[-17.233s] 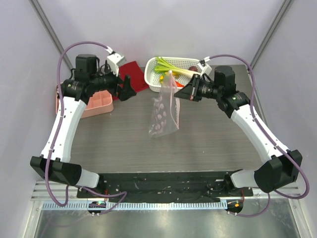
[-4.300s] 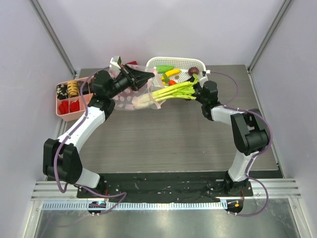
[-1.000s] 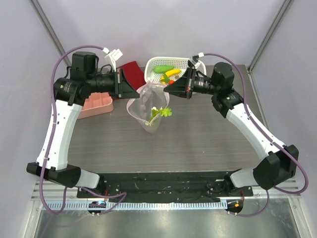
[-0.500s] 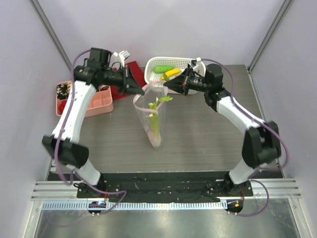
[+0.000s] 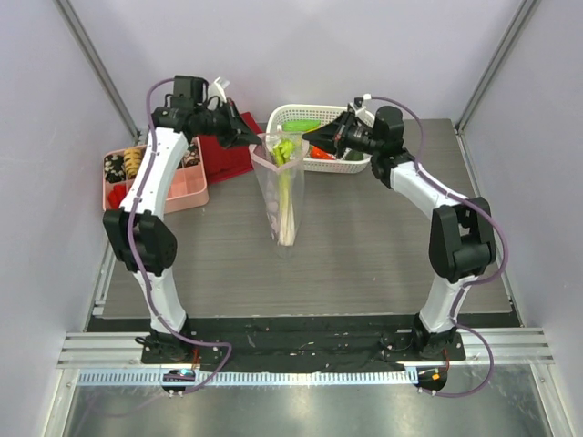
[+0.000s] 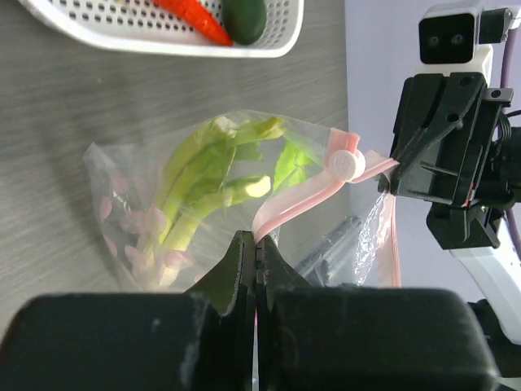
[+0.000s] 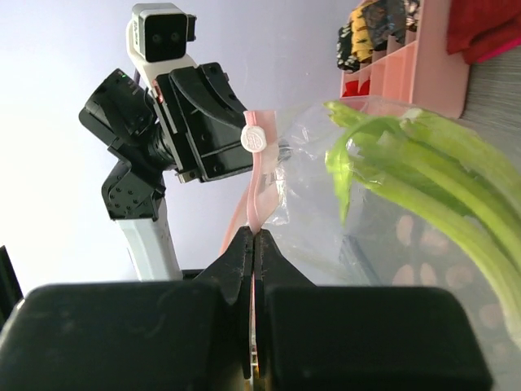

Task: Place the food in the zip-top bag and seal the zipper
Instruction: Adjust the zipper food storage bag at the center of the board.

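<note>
The low end of the zip-top bag (image 5: 282, 218) is being hung down nearest, over the bench (image 5: 364, 255). Whether it is touching the wood cannot be told. The leek (image 5: 286, 187) is being carried inside it, white end down and green tops up by the mouth.

Higher up, the bag is being held by both sides of its mouth. The left hand (image 5: 256, 140) is being pressed fully closed on the pink zipper (image 6: 297, 199). The right hand (image 5: 308, 141) is being pressed fully closed on the same strip from the other side. The little slider (image 6: 343, 163) is being hung between them.

For this step to be done well, the two sides should probably be pulled apart evenly. That way the mouth is being held wide and level, and the leek is not being tipped out. The green tops may need pushing lower, or the zipper could be blocked by them.

Further back, more food is being left in the white basket (image 5: 282, 111): a pepper (image 5: 321, 153) and a green piece (image 5: 299, 125). With both hands busy, nothing can be fetched until one side is let go, and then the floppy bag may sag. To the left, the pink tray (image 5: 178, 196) and the red cloth (image 5: 228, 159) are being left alone, out of the way.
</note>
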Motion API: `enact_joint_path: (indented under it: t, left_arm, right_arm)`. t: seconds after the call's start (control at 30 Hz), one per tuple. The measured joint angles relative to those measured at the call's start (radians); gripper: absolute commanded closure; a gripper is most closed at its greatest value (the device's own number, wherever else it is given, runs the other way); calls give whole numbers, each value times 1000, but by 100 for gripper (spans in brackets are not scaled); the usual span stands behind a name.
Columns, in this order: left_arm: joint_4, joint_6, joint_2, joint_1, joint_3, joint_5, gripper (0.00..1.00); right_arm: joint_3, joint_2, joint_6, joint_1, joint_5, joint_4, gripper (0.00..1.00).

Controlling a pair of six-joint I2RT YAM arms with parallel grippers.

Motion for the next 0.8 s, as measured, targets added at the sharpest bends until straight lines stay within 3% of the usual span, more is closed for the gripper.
enact_joint_path:
  t: [0.33,0.57,0.8]
  left_arm:
    - [-41,136,-188,-34,-4,-46,100]
    - [-272,289,-256,-38,97,-76,100]
    - [-438,410,-321,-38,100,-132,99]
  right_arm:
    - [-36,-179,-108,33,0,-79,99]
    - [-81,-287,-132,115,0,-102,99]
    - [-151,-310,-94,173,5,-86,99]
